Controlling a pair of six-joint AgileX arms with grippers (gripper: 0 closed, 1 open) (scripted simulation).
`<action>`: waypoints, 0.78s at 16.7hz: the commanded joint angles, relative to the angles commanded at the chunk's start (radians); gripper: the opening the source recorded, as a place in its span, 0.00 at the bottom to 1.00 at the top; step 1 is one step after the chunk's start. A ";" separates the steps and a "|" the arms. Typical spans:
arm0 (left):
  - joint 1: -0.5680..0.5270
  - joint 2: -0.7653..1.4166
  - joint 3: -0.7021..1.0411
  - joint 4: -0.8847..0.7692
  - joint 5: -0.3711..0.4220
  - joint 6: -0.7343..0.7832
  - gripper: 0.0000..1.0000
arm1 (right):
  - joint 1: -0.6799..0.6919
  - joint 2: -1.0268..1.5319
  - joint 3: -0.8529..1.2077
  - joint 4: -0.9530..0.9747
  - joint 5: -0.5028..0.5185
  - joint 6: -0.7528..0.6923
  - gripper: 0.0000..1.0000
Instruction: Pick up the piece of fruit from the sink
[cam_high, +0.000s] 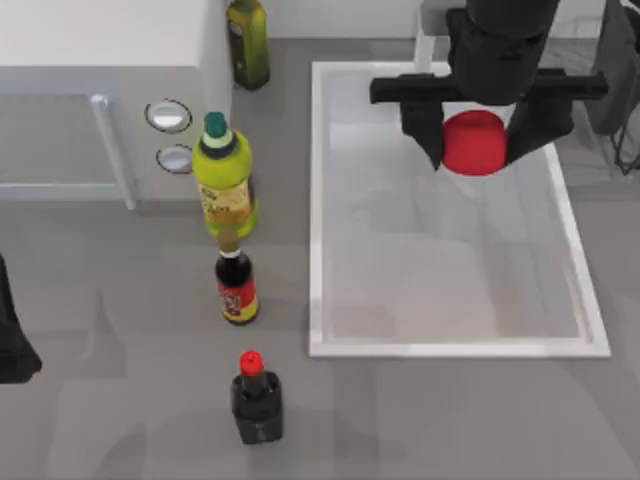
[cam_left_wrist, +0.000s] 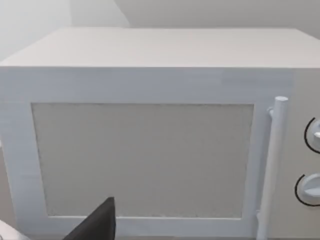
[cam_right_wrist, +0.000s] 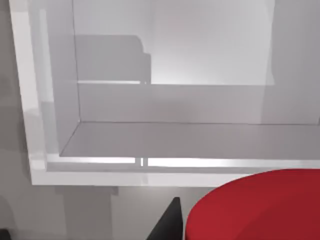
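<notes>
The piece of fruit (cam_high: 473, 142), a bright red rounded lump, sits between the two black fingers of my right gripper (cam_high: 478, 135), which is shut on it over the far end of the sink (cam_high: 318, 200). In the right wrist view the piece of fruit (cam_right_wrist: 260, 207) looms close, with one dark fingertip (cam_right_wrist: 167, 225) beside it and the sink's white rim (cam_right_wrist: 35, 125) and pale bottom beyond. My left arm is parked at the table's left edge (cam_high: 12, 345); one dark finger (cam_left_wrist: 97, 222) shows in its wrist view.
A white microwave (cam_high: 100, 100) (cam_left_wrist: 150, 150) stands at the back left. Left of the sink stand a yellow-green bottle (cam_high: 224, 175), a dark sauce bottle (cam_high: 237, 285) and a black bottle with a red cap (cam_high: 256, 400). An olive bottle (cam_high: 248, 40) stands behind. The faucet post (cam_high: 428, 40) rises at the sink's far edge.
</notes>
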 joint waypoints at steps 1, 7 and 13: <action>0.000 0.000 0.000 0.000 0.000 0.000 1.00 | -0.013 -0.010 -0.013 0.005 -0.001 -0.013 0.00; 0.000 0.000 0.000 0.000 0.000 0.000 1.00 | -0.256 -0.183 -0.290 0.085 -0.012 -0.253 0.00; 0.000 0.000 0.000 0.000 0.000 0.000 1.00 | -0.530 -0.375 -0.594 0.173 -0.025 -0.523 0.00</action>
